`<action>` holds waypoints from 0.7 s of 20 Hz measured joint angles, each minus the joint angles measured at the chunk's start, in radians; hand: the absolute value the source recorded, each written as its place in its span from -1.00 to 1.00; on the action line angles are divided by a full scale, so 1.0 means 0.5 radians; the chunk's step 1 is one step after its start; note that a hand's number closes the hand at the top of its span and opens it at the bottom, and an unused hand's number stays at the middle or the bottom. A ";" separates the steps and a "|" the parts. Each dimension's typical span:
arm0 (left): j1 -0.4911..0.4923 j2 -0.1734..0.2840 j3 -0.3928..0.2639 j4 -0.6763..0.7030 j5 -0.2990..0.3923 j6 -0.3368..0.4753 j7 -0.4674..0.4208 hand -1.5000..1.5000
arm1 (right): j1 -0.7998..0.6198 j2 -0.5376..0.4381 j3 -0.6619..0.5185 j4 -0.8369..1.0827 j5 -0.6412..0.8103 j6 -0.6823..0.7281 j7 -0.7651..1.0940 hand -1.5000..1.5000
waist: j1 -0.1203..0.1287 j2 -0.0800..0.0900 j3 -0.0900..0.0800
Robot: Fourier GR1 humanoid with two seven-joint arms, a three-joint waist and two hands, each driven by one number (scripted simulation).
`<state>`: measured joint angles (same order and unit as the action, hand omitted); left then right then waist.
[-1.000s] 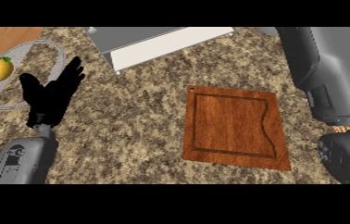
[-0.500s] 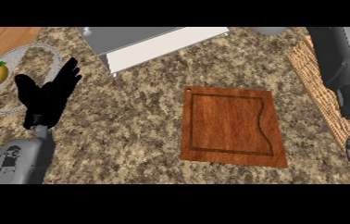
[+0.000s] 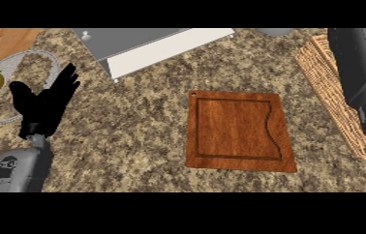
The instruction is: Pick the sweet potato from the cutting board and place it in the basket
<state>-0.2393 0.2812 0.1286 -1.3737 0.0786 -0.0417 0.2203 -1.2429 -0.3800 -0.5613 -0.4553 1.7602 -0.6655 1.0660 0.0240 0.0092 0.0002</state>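
While the board (image 3: 239, 130) lies bare mid-frame, the left hand (image 3: 44, 105) rests open-fingered at left, holding nothing; the right arm (image 3: 348, 64) reaches over the basket (image 3: 330, 90) at right, hand unseen.

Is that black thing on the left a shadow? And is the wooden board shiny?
Head view: not a shadow, it is the left hand, black itself, open, fingers up. Head view too: even light, no glare on the cutting board, no clear shadow beside it.
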 measured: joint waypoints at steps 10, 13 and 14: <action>0.028 0.010 0.017 -0.032 0.007 -0.020 0.014 0.00 | 0.273 -0.075 -0.159 -0.106 -0.035 -0.237 -0.007 -1.00 | -0.011 0.000 0.000; 0.028 0.011 0.017 -0.065 0.014 -0.027 0.048 0.00 | 0.335 -0.082 -0.193 -0.099 -0.041 -0.292 -0.017 -1.00 | -0.006 -0.002 0.000; 0.033 0.013 0.021 -0.073 0.015 -0.028 0.049 0.00 | 0.337 -0.085 -0.204 -0.088 -0.050 -0.314 -0.025 -1.00 | -0.002 -0.001 0.001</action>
<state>-0.2229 0.2880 0.1393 -1.4101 0.0859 -0.0556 0.2447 -1.0746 -0.4227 -0.6632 -0.4991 1.7354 -0.8224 1.0535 0.0229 0.0087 0.0008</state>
